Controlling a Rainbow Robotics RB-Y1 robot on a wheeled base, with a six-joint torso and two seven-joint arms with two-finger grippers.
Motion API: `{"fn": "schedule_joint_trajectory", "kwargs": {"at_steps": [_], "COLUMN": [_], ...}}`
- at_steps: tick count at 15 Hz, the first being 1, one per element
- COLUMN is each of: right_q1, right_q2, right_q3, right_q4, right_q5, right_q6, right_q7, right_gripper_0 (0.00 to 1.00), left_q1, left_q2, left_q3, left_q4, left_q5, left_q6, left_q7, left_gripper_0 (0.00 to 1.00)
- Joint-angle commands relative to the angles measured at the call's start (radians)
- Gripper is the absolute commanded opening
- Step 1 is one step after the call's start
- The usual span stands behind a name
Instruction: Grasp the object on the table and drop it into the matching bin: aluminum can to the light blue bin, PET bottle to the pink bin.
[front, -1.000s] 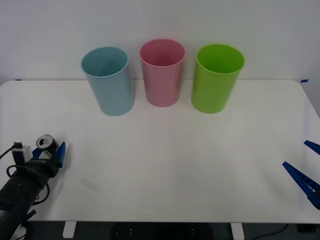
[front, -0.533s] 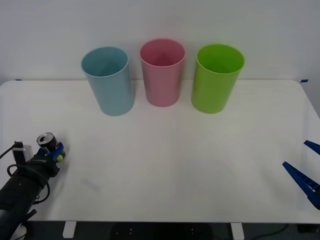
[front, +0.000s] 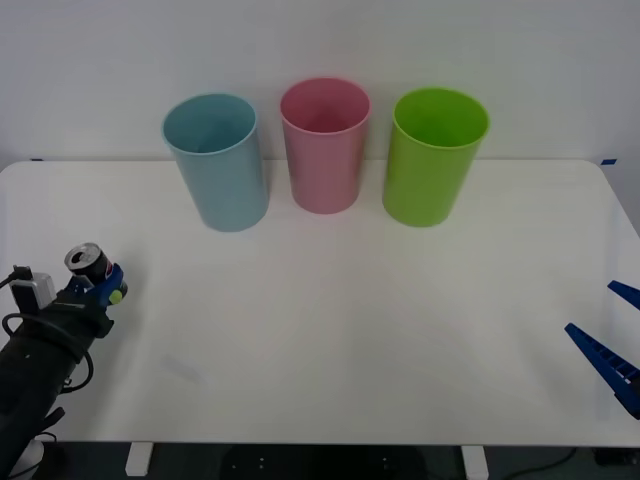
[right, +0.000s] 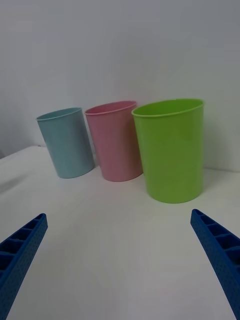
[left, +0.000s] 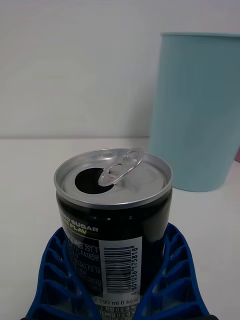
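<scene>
A: Where is the aluminum can (front: 88, 263) now?

B: It is held upright in the air above the left edge of the table (front: 330, 330), with the left gripper (front: 97, 287) pinching it; in the left wrist view the blue ribbed fingers (left: 176, 280) are pressing against both sides of the can (left: 113, 220), whose tab is lifted and mouth is open.

A: What is changing compared with a moment back?

B: A second ago the fingers were spread around the can; half a second ago they were closing on it. Now the can and gripper are sitting a little further left and higher in the front view, so the arm is starting to carry it.

A: And the other arm?

B: The right gripper (front: 615, 335) is waiting at the table's right edge, its fingers (right: 220, 255) spread wide apart, in the same place as before.

A: The bins?

B: The light blue bin (front: 216, 160), the pink bin (front: 324, 143) and a lime green bin (front: 433, 155) are standing in a row at the back, unmoved. The light blue bin (left: 197, 110) is looming just behind the can in the left wrist view.
</scene>
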Motion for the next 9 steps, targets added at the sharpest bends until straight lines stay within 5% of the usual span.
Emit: {"fn": "schedule_joint_trajectory", "kwargs": {"at_steps": [1,9], "right_q1": [0.0,0.0], "right_q2": [0.0,0.0], "right_q3": [0.0,0.0], "right_q4": [0.0,0.0], "right_q5": [0.0,0.0], "right_q6": [0.0,0.0], "right_q7": [0.0,0.0], "right_gripper_0": [1.0,1.0], "left_q1": [0.023,0.067], "left_q2": [0.0,0.0], "left_q3": [-0.005,0.021], "left_q4": [-0.08,-0.344], "left_q5": [-0.008,-0.157], "left_q6": [0.0,-0.005], "left_q7": [0.029,0.37], "left_gripper_0": [0.0,0.0]}}
